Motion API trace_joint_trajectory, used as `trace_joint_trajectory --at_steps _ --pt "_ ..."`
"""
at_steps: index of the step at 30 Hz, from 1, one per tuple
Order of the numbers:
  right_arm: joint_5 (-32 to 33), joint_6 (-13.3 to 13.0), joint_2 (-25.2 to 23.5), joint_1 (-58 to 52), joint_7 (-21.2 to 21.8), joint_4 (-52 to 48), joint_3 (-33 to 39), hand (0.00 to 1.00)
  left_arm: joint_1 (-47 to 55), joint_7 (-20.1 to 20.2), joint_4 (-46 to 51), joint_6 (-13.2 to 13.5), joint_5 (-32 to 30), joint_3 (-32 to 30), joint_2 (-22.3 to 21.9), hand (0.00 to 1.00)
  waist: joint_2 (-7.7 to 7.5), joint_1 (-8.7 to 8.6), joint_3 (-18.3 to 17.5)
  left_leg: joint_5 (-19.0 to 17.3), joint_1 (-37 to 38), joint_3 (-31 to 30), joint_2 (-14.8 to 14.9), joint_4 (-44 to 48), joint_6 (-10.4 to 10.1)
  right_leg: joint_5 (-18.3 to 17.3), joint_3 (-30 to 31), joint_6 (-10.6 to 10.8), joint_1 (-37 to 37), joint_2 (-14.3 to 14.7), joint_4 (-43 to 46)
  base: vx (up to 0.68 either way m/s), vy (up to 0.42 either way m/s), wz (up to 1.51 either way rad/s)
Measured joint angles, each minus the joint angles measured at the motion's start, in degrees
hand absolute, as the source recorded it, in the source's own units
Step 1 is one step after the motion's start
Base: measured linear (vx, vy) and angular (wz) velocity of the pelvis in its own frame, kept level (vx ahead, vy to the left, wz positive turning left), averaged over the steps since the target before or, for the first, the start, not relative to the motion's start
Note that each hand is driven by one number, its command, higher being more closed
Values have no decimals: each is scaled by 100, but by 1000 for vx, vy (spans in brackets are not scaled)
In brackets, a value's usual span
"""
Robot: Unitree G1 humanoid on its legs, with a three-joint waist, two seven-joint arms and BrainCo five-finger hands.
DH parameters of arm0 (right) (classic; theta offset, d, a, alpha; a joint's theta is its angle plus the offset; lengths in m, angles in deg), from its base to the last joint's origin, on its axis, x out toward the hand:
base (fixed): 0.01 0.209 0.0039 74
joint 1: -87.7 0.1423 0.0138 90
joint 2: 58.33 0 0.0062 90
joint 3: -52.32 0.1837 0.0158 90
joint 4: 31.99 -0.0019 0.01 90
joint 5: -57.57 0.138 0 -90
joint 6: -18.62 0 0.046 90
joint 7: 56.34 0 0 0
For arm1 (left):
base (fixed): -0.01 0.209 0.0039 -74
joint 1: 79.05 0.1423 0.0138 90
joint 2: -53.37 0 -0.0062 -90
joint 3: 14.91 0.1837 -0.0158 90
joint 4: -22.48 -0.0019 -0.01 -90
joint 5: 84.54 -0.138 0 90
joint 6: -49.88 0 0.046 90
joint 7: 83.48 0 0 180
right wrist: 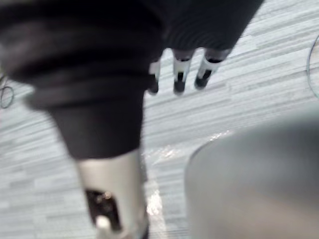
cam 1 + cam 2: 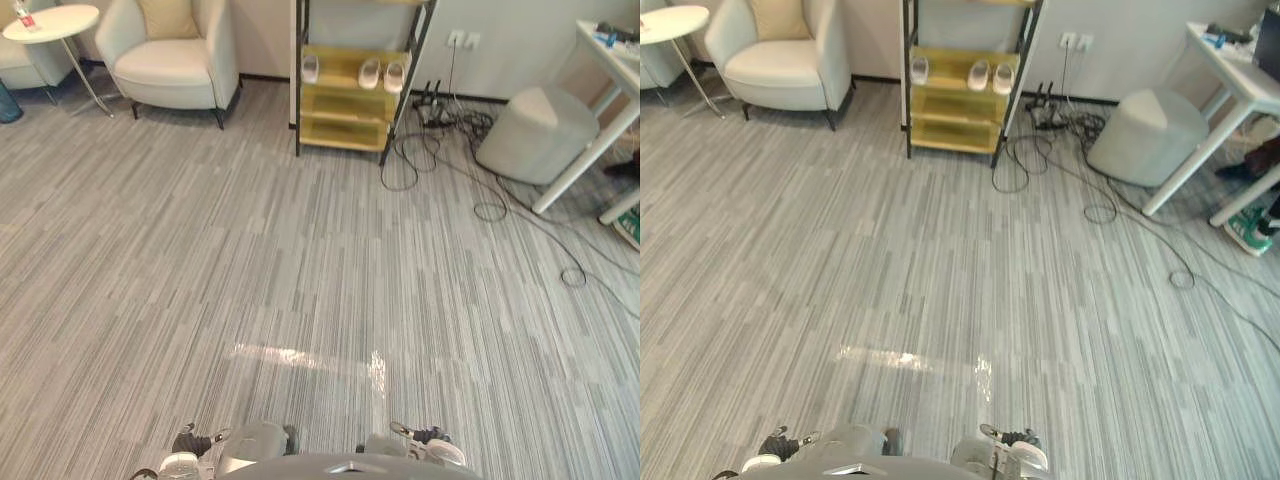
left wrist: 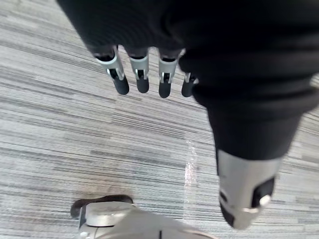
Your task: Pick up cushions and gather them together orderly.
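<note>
Cushion on armchair, shelf, pouf, cables nearby

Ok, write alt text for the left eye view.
A tan cushion rests against the back of a cream armchair at the far left of a room with grey striped carpet. Right of it stand a shelf holding white slippers, a grey pouf and a white table.

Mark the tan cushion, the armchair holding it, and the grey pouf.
tan cushion (image 2: 168, 18), left eye view, middle of its front face.
armchair (image 2: 175, 60), left eye view, on the seat pad.
grey pouf (image 2: 535, 135), left eye view, on its side wall.
</note>
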Motion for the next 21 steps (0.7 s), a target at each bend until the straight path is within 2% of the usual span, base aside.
trace_joint_trajectory --at_steps 1,2,3,6,7,8,9,10,11,12,14,17,20,21 --pt "-2 -5 -66 -16 3 -85 16 0 -59 -5 36 1 0 -88 -12 0 -27 -28 -19 -3 141 -204 8 -113 -5 -155 -263 -259 -178 -38 -299 283 -50 89" --pt "-2 -17 -101 1 9 -80 35 0 -100 -7 43 0 1 -134 -34 0 -30 -33 -5 -2 258 -296 30 -187 -7 -217 -352 -364 -212 -24 -631 285 -143 82" --pt "-13 -48 -117 16 15 -75 74 0 -105 -15 69 1 4 -223 -79 0 -33 -15 -1 -8 449 -415 73 -287 -22 -282 -388 -407 -238 29 -1354 266 -157 59" --pt "-11 -73 -112 20 17 -73 77 0 -114 -48 73 1 7 -312 -125 0 -5 -30 -17 -97 568 -577 203 -359 -169 -206 -289 -474 -261 200 -2694 233 -171 37" --pt "-11 -71 -118 25 17 -60 76 0 -123 -64 71 1 21 -348 -128 0 -21 -23 -20 -174 559 -658 285 -353 -298 101 -175 -506 -283 317 -3568 286 -238 31" --pt "6 -67 -153 2 21 -39 77 0 -112 -64 70 1 21 -388 -98 0 -133 -32 -42 -293 583 -753 279 -340 -475 705 34 -533 -177 370 -4311 353 -330 31" --pt "28 -75 -189 -8 18 -28 111 0 -94 -64 55 1 19 -445 -85 0 -200 -36 -33 -386 641 -789 269 -316 -533 1288 49 -493 -99 358 -4430 283 -303 31" --pt "8 -73 -109 28 25 -29 124 0 -117 -71 -17 -3 11 -517 -174 0 51 -47 -24 -486 662 -870 488 -226 -639 1116 -48 -557 7 515 -4326 305 -349 29" --pt "21 -74 -58 7 24 -35 147 0 -110 -69 -22 -3 12 -538 -248 0 90 -72 -39 -528 669 -903 600 -242 -704 1040 -151 -581 39 596 -4381 231 -256 37" --pt "9 -75 -4 0 20 -34 192 0 -109 -70 -24 2 10 -579 -363 0 246 -60 -137 -551 665 -947 765 -262 -754 935 -343 -661 85 701 -4422 238 -232 37" --pt "16 -77 12 -7 12 -28 234 0 -123 -59 -23 10 4 -603 -400 0 305 -80 -147 -490 630 -950 867 -161 -862 823 -531 -721 253 773 -4496 209 -203 57" --pt "65 -82 5 -54 11 42 230 0 -127 -56 -17 22 -30 -608 -392 0 271 -38 -128 -384 376 -874 970 469 -990 772 -852 -782 661 790 -4752 129 -137 53" --pt "115 -107 27 1 13 158 240 0 -116 -56 -67 22 -40 -571 -383 0 280 -54 -164 -286 469 -754 982 17 -941 808 -938 -778 665 803 -4840 70 -46 18" --pt "116 -113 41 10 14 173 240 0 -125 -56 -115 22 -40 -547 -371 0 335 -54 -203 -239 514 -756 984 -294 -934 923 -953 -770 636 827 -4996 36 12 9"
